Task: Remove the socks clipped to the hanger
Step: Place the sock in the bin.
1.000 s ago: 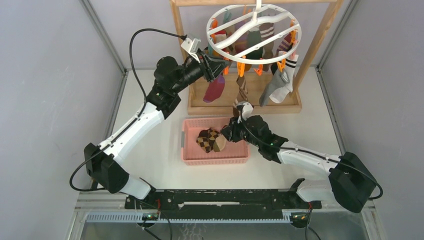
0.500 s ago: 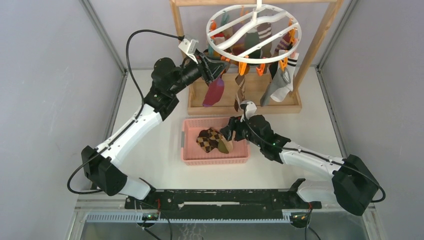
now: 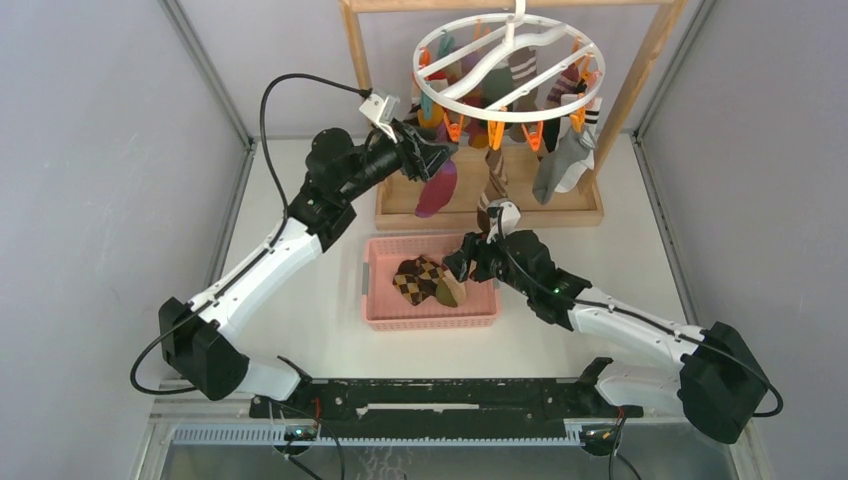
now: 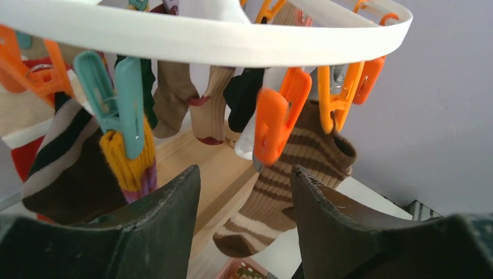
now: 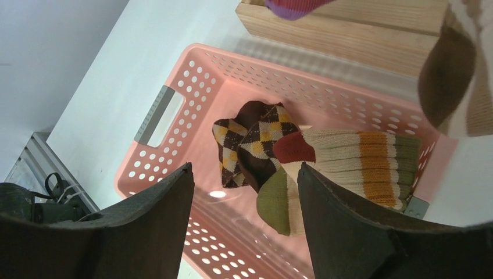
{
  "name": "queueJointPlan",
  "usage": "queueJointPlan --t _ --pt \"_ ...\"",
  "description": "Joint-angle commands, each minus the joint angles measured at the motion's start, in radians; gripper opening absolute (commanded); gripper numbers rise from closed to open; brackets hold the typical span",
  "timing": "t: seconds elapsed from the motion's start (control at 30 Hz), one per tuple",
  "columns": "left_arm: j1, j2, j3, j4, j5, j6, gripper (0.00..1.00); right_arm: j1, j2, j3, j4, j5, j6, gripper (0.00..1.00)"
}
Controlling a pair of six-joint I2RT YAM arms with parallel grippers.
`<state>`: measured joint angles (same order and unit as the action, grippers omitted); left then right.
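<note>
A few socks [image 5: 256,145] lie in the pink basket [image 5: 145,151] mid-frame on the surface [image 3: 320,345], most hang clipped to the hanger [image 4: 232,43] at top centre, and the left pincer [image 4: 244,174] and right pincer [image 5: 244,171] both gape empty.

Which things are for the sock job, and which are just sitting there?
For the job:
hanger
clipped socks
loose socks lying in the pink basket

Just there:
wooden rack the hanger hangs from
table
</note>
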<state>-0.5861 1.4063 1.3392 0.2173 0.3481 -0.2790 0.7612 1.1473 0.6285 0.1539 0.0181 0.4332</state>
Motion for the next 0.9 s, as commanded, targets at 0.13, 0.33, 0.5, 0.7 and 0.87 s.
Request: queueJointPlan --t 0.13,0.33,0.5,0.7,0.87 --pt "0.002 -0.075 -0.093 0.027 -0.094 0.056 0.69 -0.007 -0.070 0.016 -0.019 0.010 0.003 0.73" --pt "0.002 -0.094 -0.157 0.052 -0.159 0.067 0.78 -0.008 -0.097 0.016 -0.047 0.008 0.002 0.73" --pt "0.002 -0.095 -0.205 0.082 -0.211 0.072 0.80 -0.008 -0.114 0.010 -0.056 0.008 0.002 0.73" --pt "0.002 -0.056 -0.227 0.114 -0.238 0.066 0.81 -0.011 -0.145 0.010 -0.077 0.007 -0.001 0.70" --pt "0.003 -0.016 -0.249 0.133 -0.266 0.073 0.80 -0.016 -0.184 0.008 -0.102 0.008 -0.002 0.69"
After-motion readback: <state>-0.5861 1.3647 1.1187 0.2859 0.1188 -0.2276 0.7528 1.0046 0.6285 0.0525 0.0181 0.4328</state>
